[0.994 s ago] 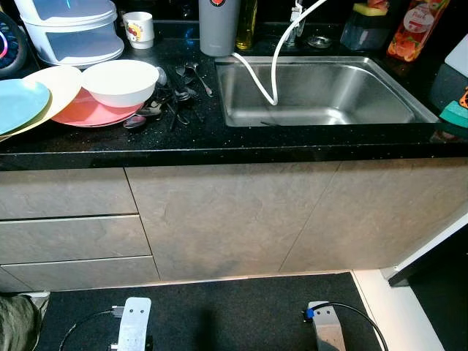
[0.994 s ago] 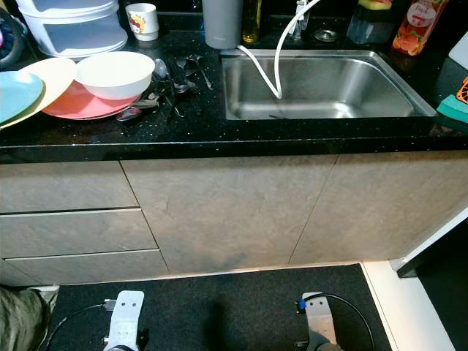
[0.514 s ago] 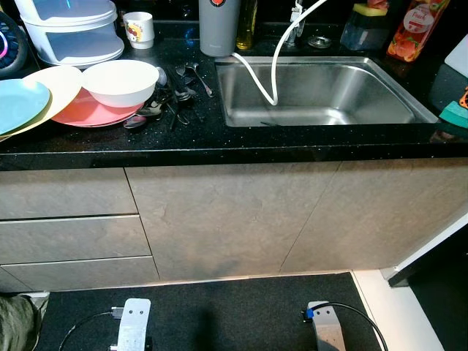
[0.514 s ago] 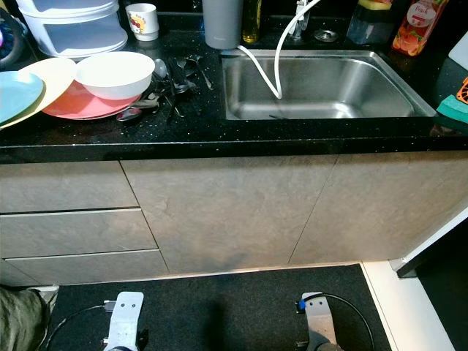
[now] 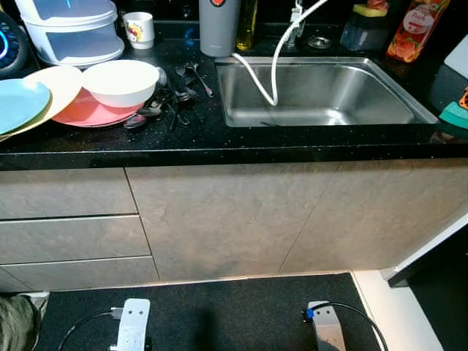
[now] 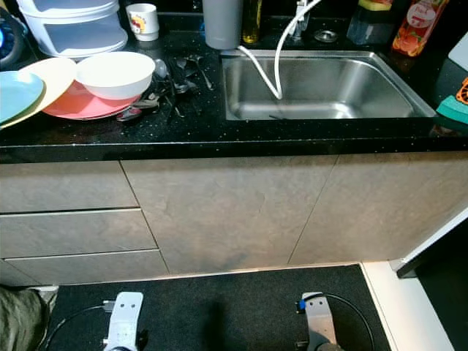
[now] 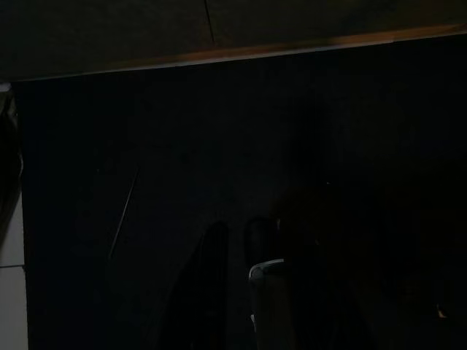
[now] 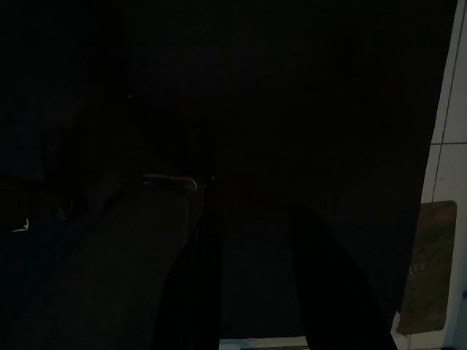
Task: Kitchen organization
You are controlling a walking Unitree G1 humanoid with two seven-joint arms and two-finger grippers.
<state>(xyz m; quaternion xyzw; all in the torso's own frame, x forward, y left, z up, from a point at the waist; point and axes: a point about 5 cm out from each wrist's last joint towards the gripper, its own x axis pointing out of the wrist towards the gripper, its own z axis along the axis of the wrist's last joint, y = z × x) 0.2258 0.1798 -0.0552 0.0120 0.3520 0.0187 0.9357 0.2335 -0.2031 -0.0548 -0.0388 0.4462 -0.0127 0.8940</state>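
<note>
On the black countertop (image 5: 219, 139) at the left a white bowl (image 5: 121, 80) sits on a pink plate (image 5: 84, 113), beside a cream plate (image 5: 57, 82) and a light blue plate (image 5: 18, 102). Dark spoons and forks (image 5: 175, 93) lie scattered between the bowl and the steel sink (image 5: 322, 91). A white hose (image 5: 267, 69) hangs into the sink. My left arm (image 5: 133, 325) and right arm (image 5: 327, 330) hang idle low before the cabinets, far below the counter. Both wrist views are very dark, over dark floor.
At the back stand stacked white containers (image 5: 69, 29), a mug (image 5: 139, 29), a grey tumbler (image 5: 218, 25), an oil bottle (image 5: 246, 22), a sponge holder (image 5: 365, 22) and a juice bottle (image 5: 409, 29). Drawers (image 5: 69, 238) and cabinet doors (image 5: 234, 219) face me. A green sponge (image 5: 455, 113) lies far right.
</note>
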